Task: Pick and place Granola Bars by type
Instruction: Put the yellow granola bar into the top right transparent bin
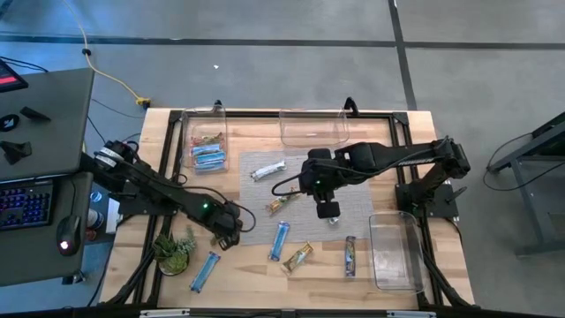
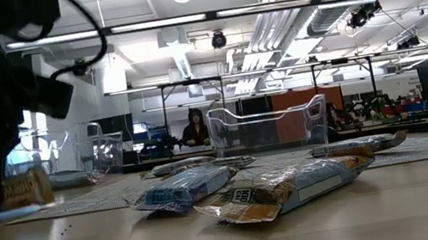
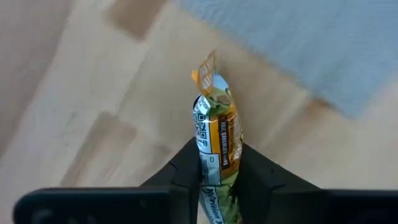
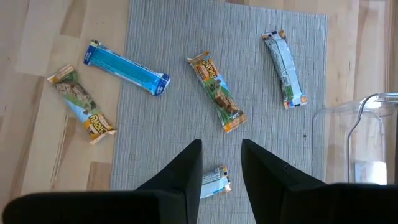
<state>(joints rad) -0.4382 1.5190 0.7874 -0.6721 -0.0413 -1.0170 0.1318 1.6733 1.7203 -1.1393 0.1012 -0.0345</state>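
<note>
I see the left pincer (image 3: 217, 177) clamped on a crinkly tan-orange wrapped bar (image 3: 217, 134) above the wooden desk (image 3: 93, 93), right pincer (image 4: 221, 163) parted, empty.

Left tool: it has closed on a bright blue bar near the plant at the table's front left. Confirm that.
Wrong colour. The left tool grips a tan-orange and green granola bar, as the left wrist view shows; it is near the plant.

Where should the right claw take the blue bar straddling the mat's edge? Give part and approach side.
Take the blue bar at mid-length, pinching across its narrow width, coming straight down from above: it lies flat, long and thin, with both long edges clear.
</note>
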